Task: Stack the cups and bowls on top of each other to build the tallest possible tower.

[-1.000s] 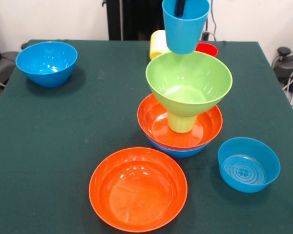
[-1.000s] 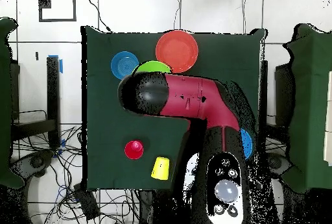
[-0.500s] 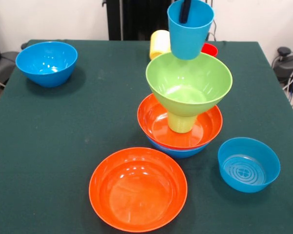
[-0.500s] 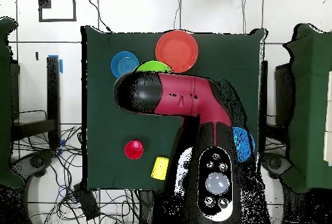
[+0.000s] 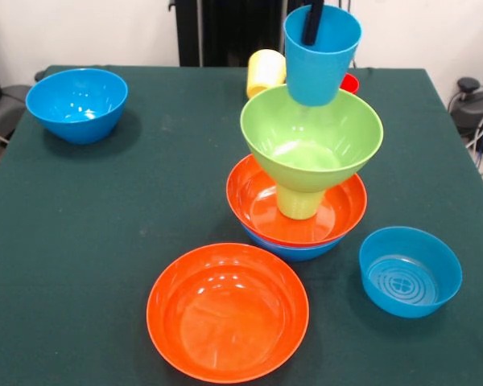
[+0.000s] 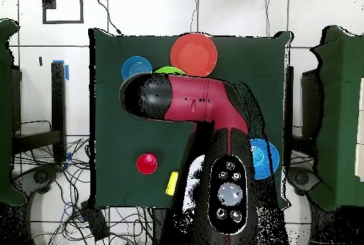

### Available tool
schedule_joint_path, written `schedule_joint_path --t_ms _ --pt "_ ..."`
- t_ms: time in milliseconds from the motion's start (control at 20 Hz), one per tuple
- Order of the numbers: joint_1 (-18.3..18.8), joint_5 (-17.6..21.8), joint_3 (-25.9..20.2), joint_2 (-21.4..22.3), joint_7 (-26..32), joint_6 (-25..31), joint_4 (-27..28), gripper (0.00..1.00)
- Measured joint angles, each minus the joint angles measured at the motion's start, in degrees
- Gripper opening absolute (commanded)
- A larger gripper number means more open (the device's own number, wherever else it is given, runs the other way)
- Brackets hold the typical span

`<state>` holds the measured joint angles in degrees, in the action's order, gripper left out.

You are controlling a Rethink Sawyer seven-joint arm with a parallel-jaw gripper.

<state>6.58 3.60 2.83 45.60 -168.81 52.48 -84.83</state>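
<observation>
Blue cup (image 5: 322, 53) above green bowl's rim (image 5: 311, 129)

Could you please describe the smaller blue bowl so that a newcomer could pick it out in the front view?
Start at the tower in the middle of the green table. The bowl sits alone on the cloth to the tower's lower right, beside the empty orange bowl. Unlike the rounder blue bowl at far left, it has straighter sides and ring marks on its floor.

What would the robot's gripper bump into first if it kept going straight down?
Probably the green bowl, hit by the blue cup that the gripper holds. The bowl seems to sit below the cup, though depth is hard to judge.
</observation>
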Motion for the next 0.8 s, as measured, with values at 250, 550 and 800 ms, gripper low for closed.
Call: schedule_joint_path --t_ms 250,550,800 --pt "0.00 -0.20 0.54 -1.67 0.00 -0.01 1.89 0.00" --pt "0.00 -0.20 0.95 -2.82 0.00 0.00 2.85 0.00" --pt "0.02 -0.20 1.17 -3.90 0.00 0.00 4.15 0.00"
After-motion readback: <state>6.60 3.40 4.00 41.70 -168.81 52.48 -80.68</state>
